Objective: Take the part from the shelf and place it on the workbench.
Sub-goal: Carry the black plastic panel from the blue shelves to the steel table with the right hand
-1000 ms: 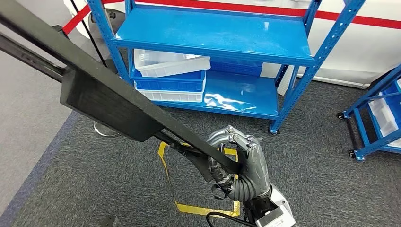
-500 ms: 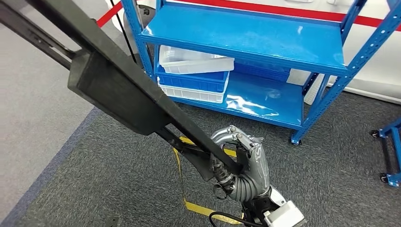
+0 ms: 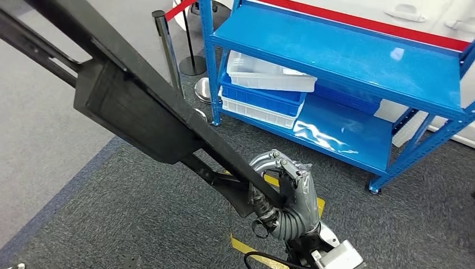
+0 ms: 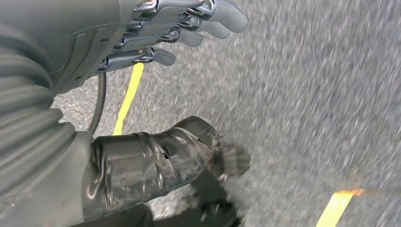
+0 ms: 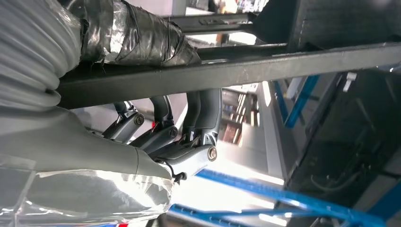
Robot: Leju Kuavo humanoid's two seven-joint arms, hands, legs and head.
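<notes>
Though gripped by the right hand (image 3: 283,193) near one end, the long black frame part (image 3: 134,112), already off the blue shelf (image 3: 347,56), looks rigid, top-heavy; left hand (image 4: 156,33) hangs empty, fingers apart.

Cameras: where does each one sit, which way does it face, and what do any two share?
Head view: high on the body, looking forward and down at the blue shelf and carpet; right hand grips the black part.
Left wrist view: behind the left hand, facing the carpet and yellow tape.
Right wrist view: behind the right hand, looking along the black part toward the shelf.
Shared: head and right wrist both show that grip.
</notes>
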